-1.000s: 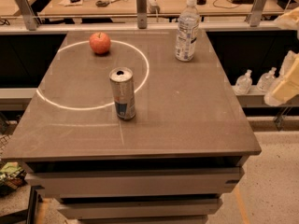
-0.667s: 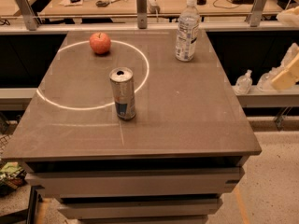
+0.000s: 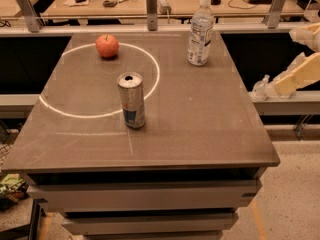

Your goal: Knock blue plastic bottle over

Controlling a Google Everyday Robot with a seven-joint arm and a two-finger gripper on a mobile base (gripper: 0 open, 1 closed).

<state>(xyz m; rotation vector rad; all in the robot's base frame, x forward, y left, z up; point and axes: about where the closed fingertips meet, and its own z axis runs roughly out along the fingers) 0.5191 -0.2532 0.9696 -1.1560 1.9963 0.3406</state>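
Note:
The blue plastic bottle (image 3: 200,31), clear and ribbed with a white cap and a pale label, stands upright near the far right corner of the brown table (image 3: 200,114). My gripper (image 3: 296,75) shows as cream-coloured parts at the right edge of the camera view. It is off the table's right side, well right of the bottle and lower in the picture, and it touches nothing.
A silver-and-blue drink can (image 3: 132,100) stands upright mid-table on a white circle line. A red apple (image 3: 107,46) sits at the far left inside the circle. A small clear pump bottle (image 3: 258,88) stands on a ledge right of the table. A cluttered desk lies behind.
The cream arm parts at the right edge have shifted slightly to the left. The bottle, can and apple have not moved.

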